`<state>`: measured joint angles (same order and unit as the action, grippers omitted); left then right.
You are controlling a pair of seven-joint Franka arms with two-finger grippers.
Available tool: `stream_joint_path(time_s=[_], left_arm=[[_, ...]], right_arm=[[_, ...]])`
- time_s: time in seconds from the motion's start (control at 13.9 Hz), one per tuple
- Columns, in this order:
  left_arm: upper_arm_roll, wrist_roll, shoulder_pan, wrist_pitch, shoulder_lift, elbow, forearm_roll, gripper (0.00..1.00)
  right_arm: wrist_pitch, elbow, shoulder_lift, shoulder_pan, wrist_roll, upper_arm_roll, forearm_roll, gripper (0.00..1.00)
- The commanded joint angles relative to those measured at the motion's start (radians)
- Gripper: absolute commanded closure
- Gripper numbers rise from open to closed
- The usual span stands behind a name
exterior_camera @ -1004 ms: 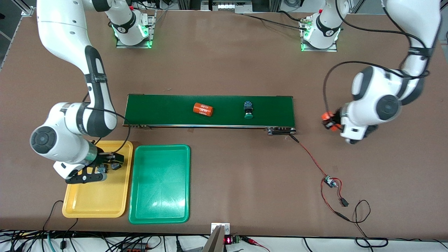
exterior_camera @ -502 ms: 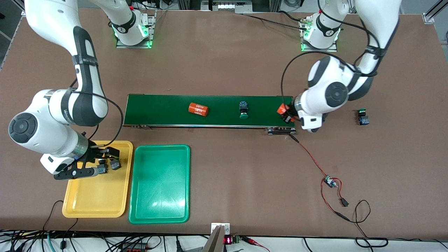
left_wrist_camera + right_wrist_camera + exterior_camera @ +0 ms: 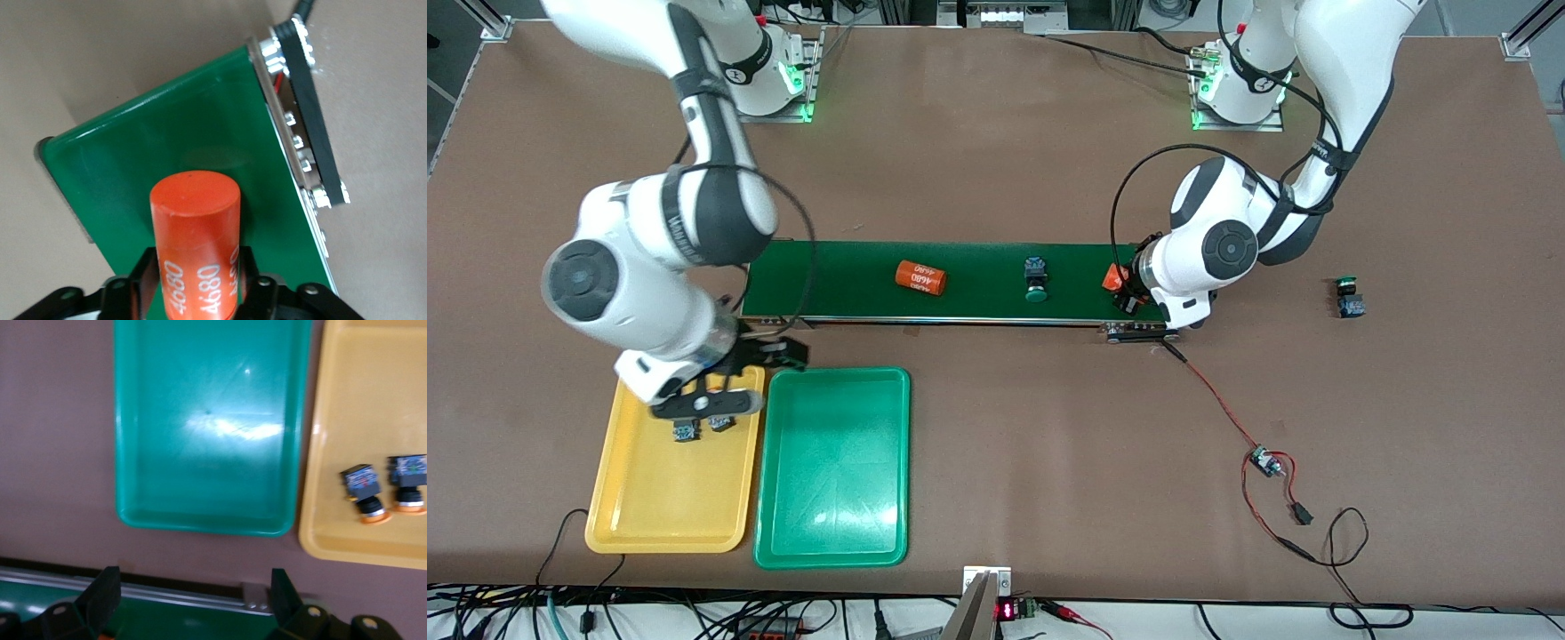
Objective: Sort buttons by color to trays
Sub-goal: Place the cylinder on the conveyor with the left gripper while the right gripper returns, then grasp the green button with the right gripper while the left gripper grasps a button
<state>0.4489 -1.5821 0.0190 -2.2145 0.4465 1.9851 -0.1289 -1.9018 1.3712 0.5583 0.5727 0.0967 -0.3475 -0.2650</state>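
Two yellow-orange buttons (image 3: 685, 433) (image 3: 719, 423) lie side by side in the yellow tray (image 3: 667, 507); the right wrist view shows both (image 3: 363, 495) (image 3: 407, 483) in that tray (image 3: 373, 387). The green tray (image 3: 836, 498) (image 3: 207, 420) beside it holds nothing. One green button (image 3: 1035, 277) rides on the conveyor belt. Another green button (image 3: 1348, 298) lies on the table at the left arm's end. My right gripper (image 3: 738, 378) (image 3: 195, 600) hangs open and empty over the belt's edge by the trays. My left gripper (image 3: 1125, 289) (image 3: 197, 260) is opening around an orange cylinder (image 3: 1112, 277) (image 3: 193, 227) over the belt's end.
The long dark-green conveyor belt (image 3: 978, 262) (image 3: 167, 153) runs between the arms. A second orange cylinder (image 3: 920, 277) lies on it. A red wire with a small board (image 3: 1263, 460) trails from the belt's end toward the front camera.
My right gripper rose from the yellow tray toward the belt, leaving both buttons there. My left gripper carried the orange cylinder from off the table's end to the belt's end. Belt items drifted toward the trays.
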Motion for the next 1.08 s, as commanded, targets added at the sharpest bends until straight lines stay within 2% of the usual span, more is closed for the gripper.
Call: stream_joint_path(time_s=[0.0,0.29,0.43,0.72,1.0], left_arm=[[-0.013,-0.029,0.003,-0.005,-0.018,-0.005,-0.029,0.0],[-0.062,-0.01,-0.017,0.007,-0.097,-0.071,-0.012,0.0],[-0.085,0.071,-0.043,0.015,-0.137,-0.077,0.053,0.0],[-0.085,0.466,-0.181,0.049,-0.146,-0.075,0.098,0.0],[-0.098,0.881,-0.293,0.049,-0.144,-0.063,0.112,0.0]], right_arm=[[0.026,0.017,-0.02,0.065,0.035,-0.007,0.021,0.0],[0.026,0.017,-0.018,0.151,0.112,-0.004,0.061,0.0],[0.024,0.017,-0.012,0.182,0.176,-0.004,0.063,0.0],[0.018,0.019,-0.005,0.205,0.335,0.002,0.049,0.0],[0.026,0.035,0.011,0.297,0.503,0.002,0.047,0.0]])
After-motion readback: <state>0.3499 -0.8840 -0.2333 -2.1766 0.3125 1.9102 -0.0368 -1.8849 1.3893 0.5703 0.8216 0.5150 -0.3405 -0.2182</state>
